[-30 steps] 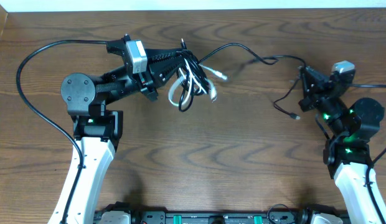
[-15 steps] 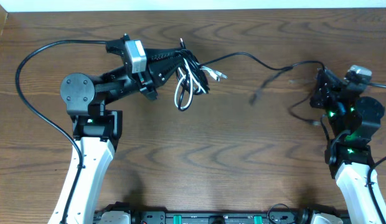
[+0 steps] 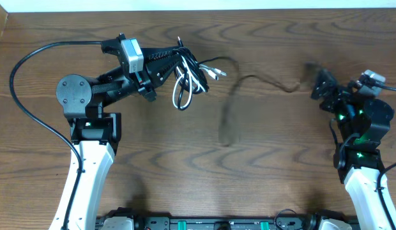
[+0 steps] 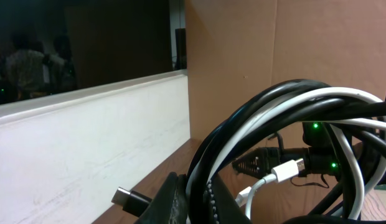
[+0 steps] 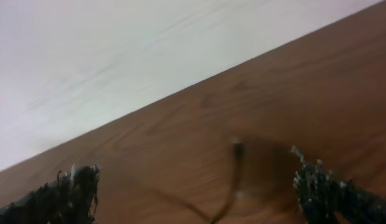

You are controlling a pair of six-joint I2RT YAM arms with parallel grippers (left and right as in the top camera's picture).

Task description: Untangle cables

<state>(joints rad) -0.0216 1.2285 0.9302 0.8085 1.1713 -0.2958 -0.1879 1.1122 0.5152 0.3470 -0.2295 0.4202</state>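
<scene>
My left gripper (image 3: 175,62) is shut on a bundle of looped cables (image 3: 188,78), black ones and a white one, held up over the table's far side, just left of the middle. In the left wrist view the loops (image 4: 274,124) pass between my fingers (image 4: 221,199). A black USB plug (image 4: 132,199) sticks out on the left and a white plug (image 4: 286,171) hangs on the right. One loose black cable (image 3: 262,80) trails from the bundle to the right, blurred by motion. My right gripper (image 3: 320,83) stands wide open; the blurred cable (image 5: 234,174) lies between its fingertips (image 5: 320,186), untouched.
The thick black arm cable (image 3: 25,89) loops round the left arm's base. The wooden table (image 3: 204,166) ends at a white wall along the far edge. The right arm's base (image 3: 364,134) stands at the right edge.
My right gripper has opened and let go of the black cable, which now swings loose and blurred over the table. The left gripper has drawn the bundle a little left and back.
</scene>
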